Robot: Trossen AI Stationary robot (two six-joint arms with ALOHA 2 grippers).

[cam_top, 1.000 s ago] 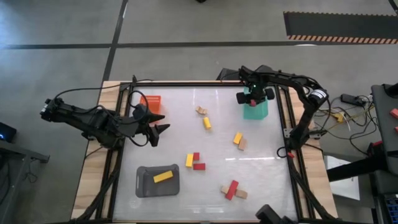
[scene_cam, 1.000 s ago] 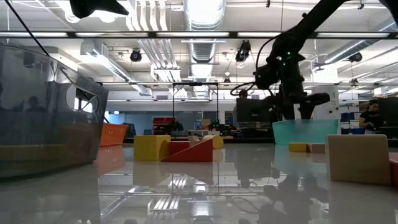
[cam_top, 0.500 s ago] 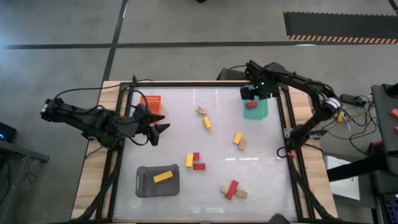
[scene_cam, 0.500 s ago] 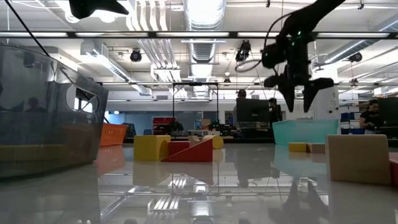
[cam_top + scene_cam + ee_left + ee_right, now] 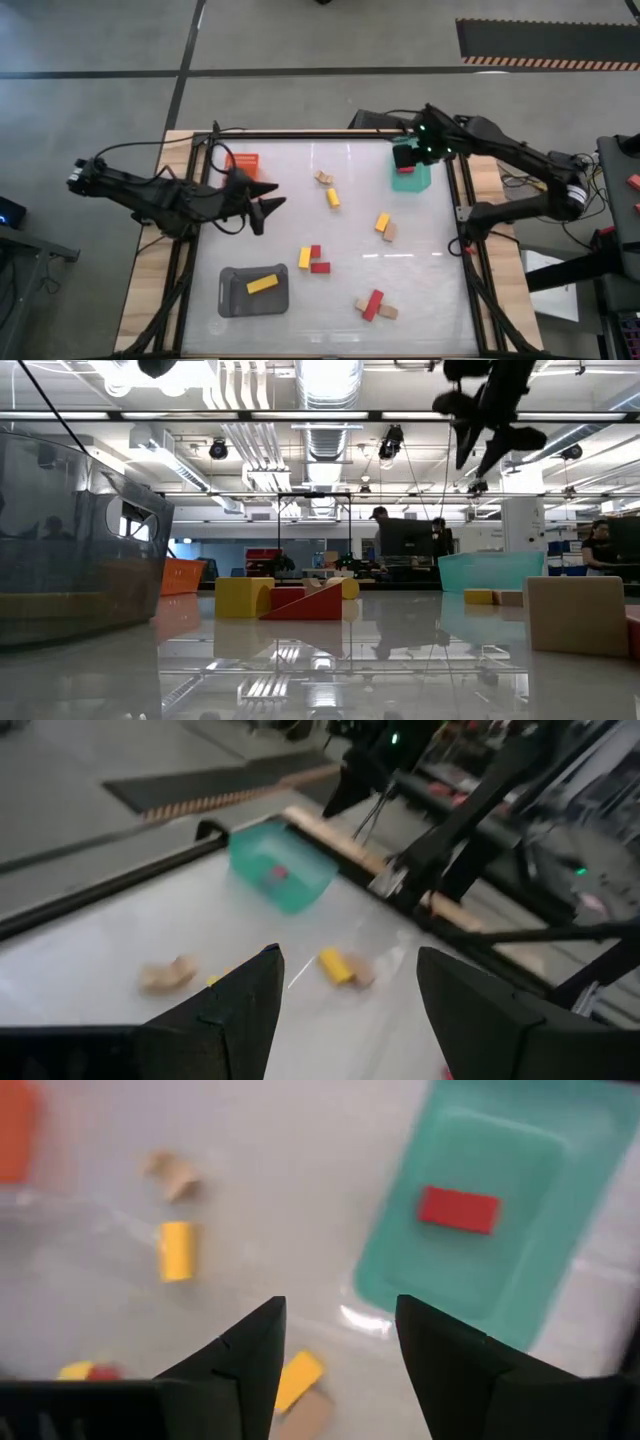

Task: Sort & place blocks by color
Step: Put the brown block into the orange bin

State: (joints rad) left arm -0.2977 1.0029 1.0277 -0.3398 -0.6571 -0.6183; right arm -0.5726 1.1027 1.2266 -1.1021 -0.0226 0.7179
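Red block point(image 5: 459, 1210) lies inside the green tray point(image 5: 540, 1295). Right tool point(image 5: 335, 1355) hangs spread and empty above it; go for another red one next.

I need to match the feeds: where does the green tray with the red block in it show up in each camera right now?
High view: green tray at the table's far right corner, under the right gripper.
Low view: its pale green wall at right, in the background.
Left wrist view: tray beyond the left gripper.
Right wrist view: tray at upper right.
Shared landmark: the red block inside it, not visible in the low view.
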